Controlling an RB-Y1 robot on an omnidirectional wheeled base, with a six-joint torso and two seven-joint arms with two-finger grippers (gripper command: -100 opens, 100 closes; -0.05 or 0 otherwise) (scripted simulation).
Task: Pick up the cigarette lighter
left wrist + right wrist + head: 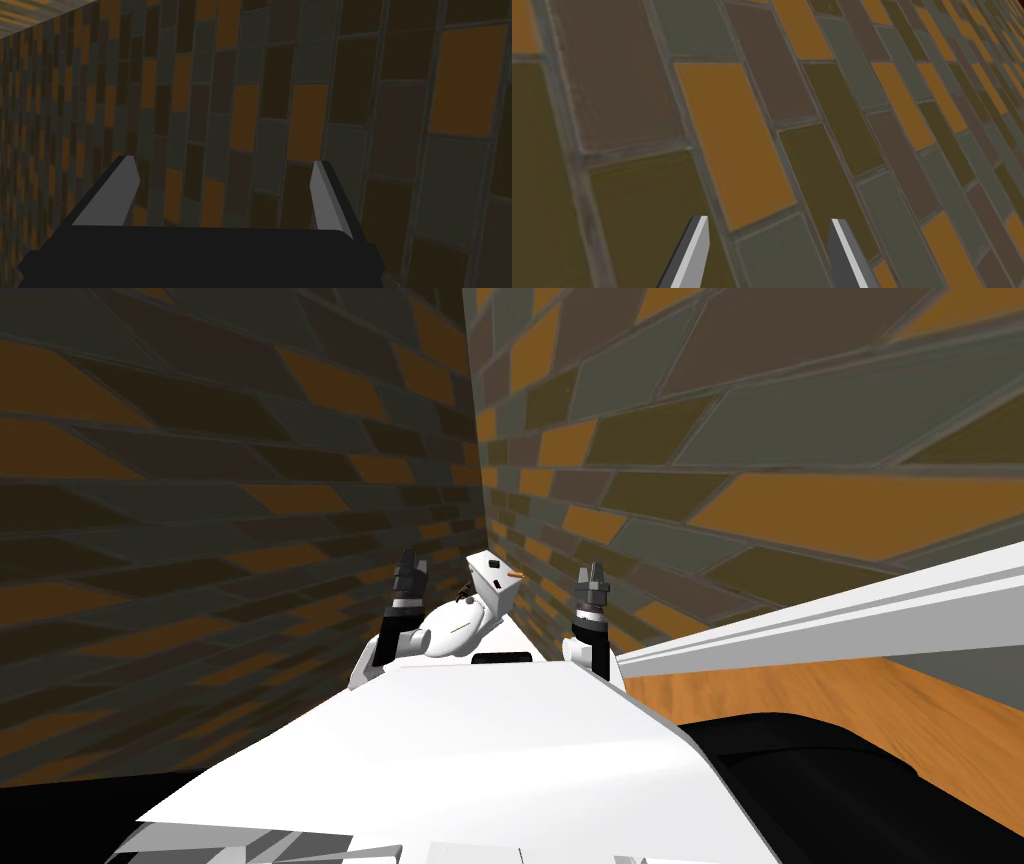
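Note:
A small orange thing [515,574], which I take for the cigarette lighter, lies at the edge of the top of a white box-shaped tank [488,586] in the corner of two tiled walls. A white rounded bowl [452,630] sits in front of the tank. My left gripper [410,564] is raised to the left of the tank, open and empty [224,161]. To the right of the tank my right gripper [592,578] is held up, open with nothing between its fingers [768,219]. Both point at tiled wall.
Dark and orange tiled walls [250,488] close in on the left and right and meet behind the tank. A long white ledge [820,618] runs along the right, with an orange-brown wooden surface [800,703] below it. A black area [850,768] lies at the lower right.

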